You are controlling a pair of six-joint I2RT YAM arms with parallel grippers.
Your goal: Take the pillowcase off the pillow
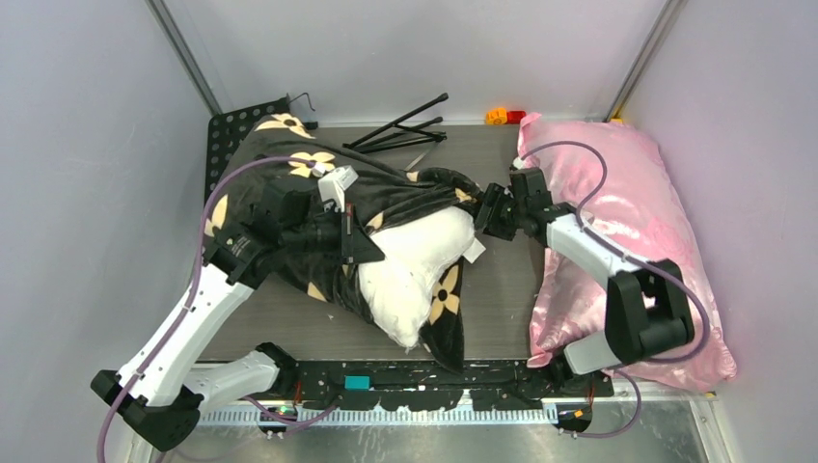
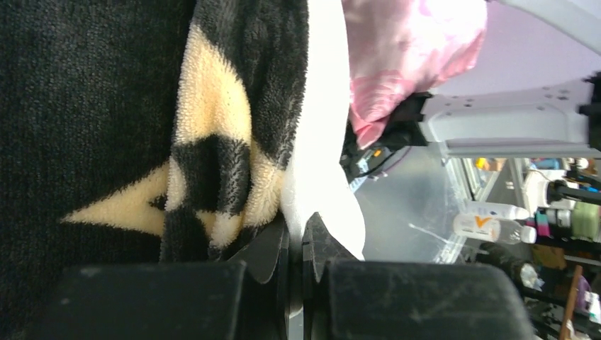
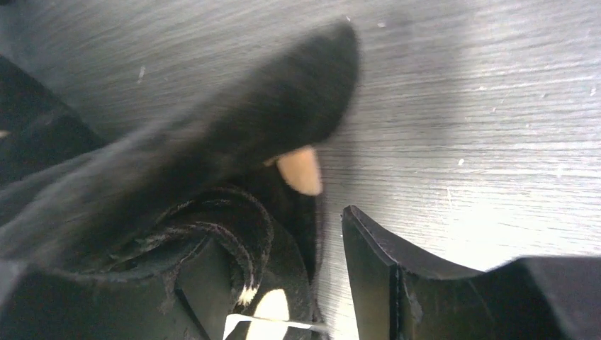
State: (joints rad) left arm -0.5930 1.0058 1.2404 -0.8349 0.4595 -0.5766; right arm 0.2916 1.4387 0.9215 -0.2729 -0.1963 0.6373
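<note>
Rightward, pink satin cushion near half-bared pillow, tripod behind.

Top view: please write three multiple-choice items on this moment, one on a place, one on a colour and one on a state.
1. Where on the table does the pink pillow lie?
A. on the left side
B. in the near middle
C. on the right side

2. What colour are the motifs on the black pillowcase?
A. yellow-tan
B. red
C. green

3. How does the white pillow stand?
A. fully inside the pillowcase
B. partly out of the pillowcase
C. lying wholly free of it

Key:
1 C: the pink satin fills the right side, under the right arm.
2 A: the flowers and stars show yellow-tan on black.
3 B: a white bulge shows at the open end, while black fabric wraps the rest.
</note>
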